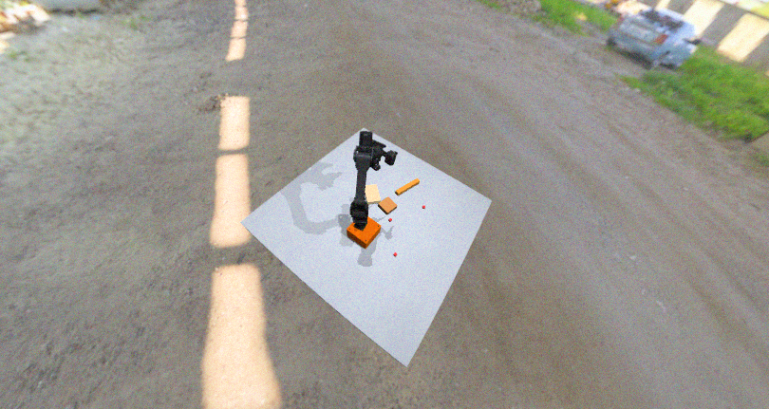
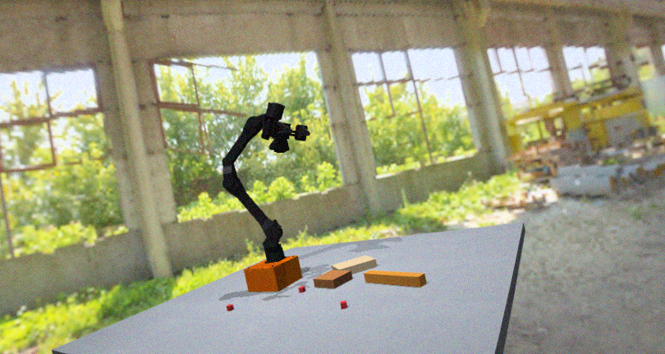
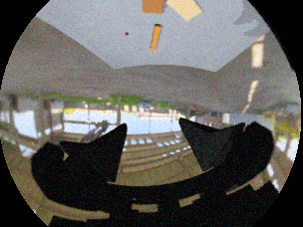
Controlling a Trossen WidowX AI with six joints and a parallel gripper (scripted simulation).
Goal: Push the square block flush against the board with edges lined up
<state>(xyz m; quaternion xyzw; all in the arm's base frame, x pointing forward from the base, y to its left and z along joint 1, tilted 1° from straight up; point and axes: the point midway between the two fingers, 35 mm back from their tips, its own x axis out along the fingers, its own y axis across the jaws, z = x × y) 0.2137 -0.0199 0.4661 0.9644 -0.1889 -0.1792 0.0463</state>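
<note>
A brown square block [image 1: 387,205] [image 2: 332,278] [image 3: 152,5] lies flat on the table. A cream flat piece [image 1: 372,194] [image 2: 355,264] [image 3: 184,8] lies close beside it, turned at an angle to it; the arm partly hides it in the top view. A long narrow orange bar [image 1: 407,186] [image 2: 394,278] [image 3: 155,38] lies apart from both, farther from the arm's base. Which of these two is the board I cannot tell for certain. My gripper [image 1: 391,157] [image 2: 303,132] [image 3: 152,122] is open and empty, high above the table and pointing outward.
Small red cubes lie on the grey table [image 1: 420,298] [image 2: 442,324]: one [image 1: 423,207] [image 2: 343,304] [image 3: 127,34] on the bar's side, one [image 1: 389,219] [image 2: 301,288] near the brown block, one [image 1: 395,254] [image 2: 230,307] beyond the orange base [image 1: 364,232] [image 2: 274,275].
</note>
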